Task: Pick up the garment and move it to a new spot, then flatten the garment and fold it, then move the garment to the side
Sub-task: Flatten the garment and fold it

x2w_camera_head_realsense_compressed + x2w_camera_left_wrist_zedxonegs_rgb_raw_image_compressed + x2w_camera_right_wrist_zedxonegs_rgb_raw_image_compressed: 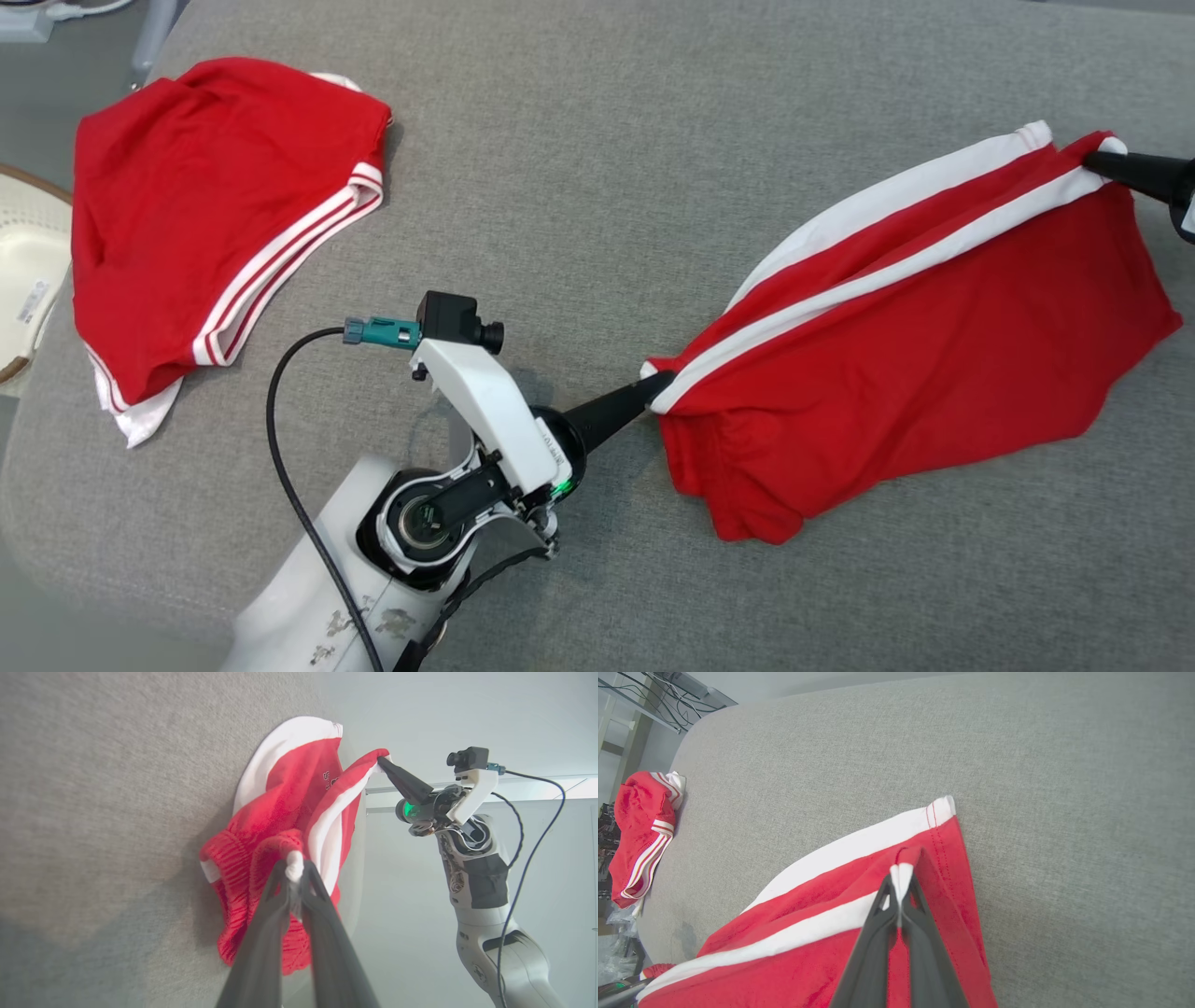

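Jaws on both arms are closed: your left jaws pinch the gathered waistband end of the shorts, your right jaws pinch a hem corner on a white stripe. In each wrist view a fold of white cloth sits squeezed between the dark fingers.

In the head view your right arm is cut off at the 3 o'clock edge, with just its finger tips showing. You cannot tell how much of the shorts is lifted off the tabletop and how much rests on it. Small print on the red cloth in the left wrist view is too small to read. A pale round thing with a brown rim is cut off at 9 o'clock.

The shorts sit toward 3 o'clock in the head view, pulled taut between the left fingers and the right ones. They are red with broad white side stripes, the upper edge tight, the lower body sagging in loose creases. A second red garment with white stripes lies folded at 10 o'clock, well apart.
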Controlling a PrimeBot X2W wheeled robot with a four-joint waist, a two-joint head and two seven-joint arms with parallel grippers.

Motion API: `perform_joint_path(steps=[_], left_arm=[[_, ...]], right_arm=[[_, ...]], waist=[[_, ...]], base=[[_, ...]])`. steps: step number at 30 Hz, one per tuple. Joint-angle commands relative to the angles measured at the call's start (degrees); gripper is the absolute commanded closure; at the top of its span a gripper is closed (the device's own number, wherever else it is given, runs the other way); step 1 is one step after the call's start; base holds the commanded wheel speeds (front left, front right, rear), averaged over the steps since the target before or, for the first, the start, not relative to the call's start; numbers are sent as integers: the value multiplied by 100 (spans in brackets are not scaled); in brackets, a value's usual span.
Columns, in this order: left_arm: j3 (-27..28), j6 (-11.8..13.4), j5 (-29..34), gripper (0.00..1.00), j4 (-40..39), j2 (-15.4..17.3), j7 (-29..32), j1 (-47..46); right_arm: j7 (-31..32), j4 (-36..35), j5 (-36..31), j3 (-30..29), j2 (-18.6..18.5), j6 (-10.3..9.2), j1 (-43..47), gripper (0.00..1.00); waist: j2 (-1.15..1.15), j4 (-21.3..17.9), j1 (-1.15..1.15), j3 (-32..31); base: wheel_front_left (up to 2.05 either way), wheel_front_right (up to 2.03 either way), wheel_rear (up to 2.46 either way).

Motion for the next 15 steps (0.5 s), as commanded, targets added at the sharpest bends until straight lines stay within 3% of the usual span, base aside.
perform_joint_path(steps=[1, 15], left_arm=[[52, -78, -29, 100, 106, -66, -64, -167], [-84, -362, -43, 100, 792, -375, -443, -674]], right_arm=[[-37, 101, -58, -25, 28, -2, -101, 100], [-139, 584, -245, -16, 115, -2, -355, 100]], waist=[[0, 126, 0, 117], [0, 387, 0, 424]], base=[[0, 0, 0], [0, 0, 0]])
